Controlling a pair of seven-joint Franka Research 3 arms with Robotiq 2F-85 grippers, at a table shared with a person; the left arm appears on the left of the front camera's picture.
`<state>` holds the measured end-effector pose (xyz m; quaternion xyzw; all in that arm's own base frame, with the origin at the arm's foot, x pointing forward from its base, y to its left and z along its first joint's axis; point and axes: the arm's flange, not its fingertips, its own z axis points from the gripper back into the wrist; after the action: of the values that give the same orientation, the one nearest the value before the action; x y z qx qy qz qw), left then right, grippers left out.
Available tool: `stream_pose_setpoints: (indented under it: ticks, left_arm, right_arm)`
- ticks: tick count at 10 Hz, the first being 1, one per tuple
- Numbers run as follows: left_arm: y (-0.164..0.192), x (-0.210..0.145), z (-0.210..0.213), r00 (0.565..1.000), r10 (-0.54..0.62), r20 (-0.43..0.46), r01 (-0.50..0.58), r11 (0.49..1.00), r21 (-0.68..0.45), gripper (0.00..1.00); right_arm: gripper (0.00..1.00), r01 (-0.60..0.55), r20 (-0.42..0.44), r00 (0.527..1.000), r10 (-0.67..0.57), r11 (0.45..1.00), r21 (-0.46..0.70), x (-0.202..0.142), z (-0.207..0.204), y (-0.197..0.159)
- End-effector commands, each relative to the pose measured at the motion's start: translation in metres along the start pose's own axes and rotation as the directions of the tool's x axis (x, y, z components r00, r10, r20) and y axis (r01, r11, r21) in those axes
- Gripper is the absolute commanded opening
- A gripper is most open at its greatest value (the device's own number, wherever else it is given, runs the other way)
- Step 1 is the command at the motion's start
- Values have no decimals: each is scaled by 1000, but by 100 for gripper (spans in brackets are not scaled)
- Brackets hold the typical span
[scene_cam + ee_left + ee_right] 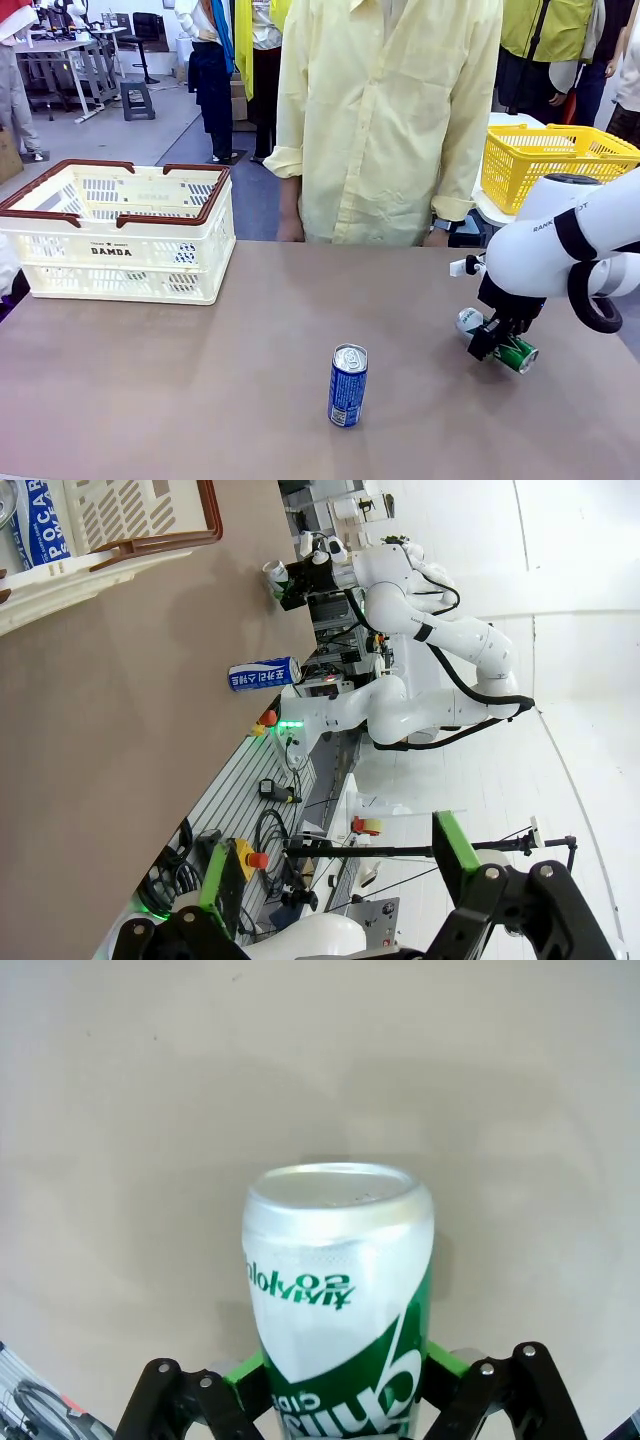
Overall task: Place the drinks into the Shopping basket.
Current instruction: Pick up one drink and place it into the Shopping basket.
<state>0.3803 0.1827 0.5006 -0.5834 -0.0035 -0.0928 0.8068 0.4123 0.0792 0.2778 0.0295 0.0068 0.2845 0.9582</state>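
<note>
the green and white aluminium can [515, 353], lying on the brown bench [200, 400], is clamped by the right fingers [483, 345]; the left fingers [455, 852] are spread apart. it should be lifted straight up, held level.

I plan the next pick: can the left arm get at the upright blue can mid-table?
Probably yes: the blue can stands alone on the table, nothing beside it; the right arm's jaws are shut on the green can, well off to the side.
</note>
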Motion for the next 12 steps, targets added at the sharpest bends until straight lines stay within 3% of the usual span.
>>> stream_pose_setpoints:
  ticks: [1, 3, 6, 7, 9, 11, 12]
  left_arm:
    - [-3, -1, 0, 1000, 4, 2, -4, 1000, -9, 100]
    - [-3, -1, 0, 1000, 4, 2, -4, 1000, -9, 100]
    - [-3, -1, 0, 1000, 4, 2, -4, 1000, -9, 100]
    - [-3, -1, 0, 1000, 4, 2, -4, 1000, -9, 100]
    - [-3, -1, 0, 1000, 4, 2, -4, 1000, -9, 100]
    - [-3, -1, 0, 1000, 4, 2, -4, 1000, -9, 100]
    - [-3, -1, 0, 1000, 4, 2, -4, 1000, -9, 100]
  right_arm:
    - [0, 11, 20, 1000, -11, 1000, -1, -8, 1, 8]
    - [0, 102, 48, 994, -100, 994, -38, -4, 36, 25]
    - [0, 258, 141, 959, -248, 964, -64, 29, 115, 84]
    - [0, 295, 178, 944, -280, 953, -70, 54, 130, 113]
    - [0, 377, 234, 898, -373, 926, 28, 113, 141, 150]
    - [0, 473, 320, 817, -480, 875, 104, 175, 151, 192]
    - [0, 520, 294, 793, -533, 845, 129, 203, 145, 213]
